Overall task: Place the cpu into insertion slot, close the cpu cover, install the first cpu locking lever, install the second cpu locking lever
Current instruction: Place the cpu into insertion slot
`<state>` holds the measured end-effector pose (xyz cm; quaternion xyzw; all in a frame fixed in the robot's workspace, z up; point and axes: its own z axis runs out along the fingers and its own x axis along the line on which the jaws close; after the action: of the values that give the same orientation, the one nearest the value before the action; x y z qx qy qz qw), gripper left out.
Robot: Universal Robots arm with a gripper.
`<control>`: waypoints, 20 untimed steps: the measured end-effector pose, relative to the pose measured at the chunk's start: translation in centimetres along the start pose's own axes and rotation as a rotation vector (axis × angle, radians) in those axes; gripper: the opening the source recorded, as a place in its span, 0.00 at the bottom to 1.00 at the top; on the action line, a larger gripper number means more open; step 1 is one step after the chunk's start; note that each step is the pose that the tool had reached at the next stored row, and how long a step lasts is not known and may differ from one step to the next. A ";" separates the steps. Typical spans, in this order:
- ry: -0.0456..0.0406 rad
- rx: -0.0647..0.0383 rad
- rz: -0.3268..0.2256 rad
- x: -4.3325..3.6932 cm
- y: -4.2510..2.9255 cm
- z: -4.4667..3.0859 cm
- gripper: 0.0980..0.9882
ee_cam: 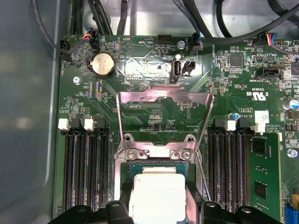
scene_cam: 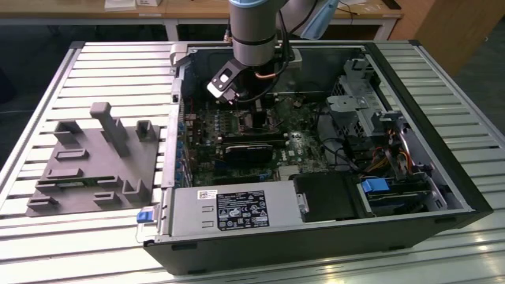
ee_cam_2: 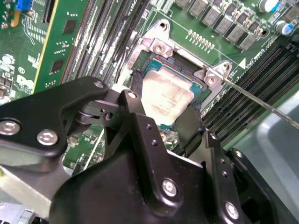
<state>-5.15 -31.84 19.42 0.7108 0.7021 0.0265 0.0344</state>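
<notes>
The cpu (ee_cam: 157,193), a small square chip with a pale metal top, sits between my gripper's (ee_cam: 159,201) two black fingers (ee_cam: 122,207), which are open on either side of it. It rests in the insertion slot (ee_cam: 159,152), a black socket with a silver rim on the green board. In the second wrist view the cpu (ee_cam_2: 164,93) lies square over the insertion slot (ee_cam_2: 159,46) with my gripper (ee_cam_2: 161,112) around it. The cpu cover (ee_cam: 135,96) is swung open and stands back from the socket. A thin locking lever (ee_cam_2: 261,100) sticks out loose beside it. In the exterior view my gripper (scene_cam: 240,105) reaches down into the case.
Long black memory slots (ee_cam: 86,168) flank the socket on both sides, and a green card (ee_cam: 266,177) stands beyond one set. Black cables (ee_cam: 205,23) cross the case wall. A power supply (scene_cam: 236,208) fills the case's near edge. A grey fixture (scene_cam: 94,160) lies at the exterior view's left.
</notes>
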 end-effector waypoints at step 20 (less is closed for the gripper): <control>0.0001 0.000 0.000 0.00 0.03 -0.02 0.57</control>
<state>-5.12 -31.84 19.44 0.7108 0.7021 0.0266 0.0343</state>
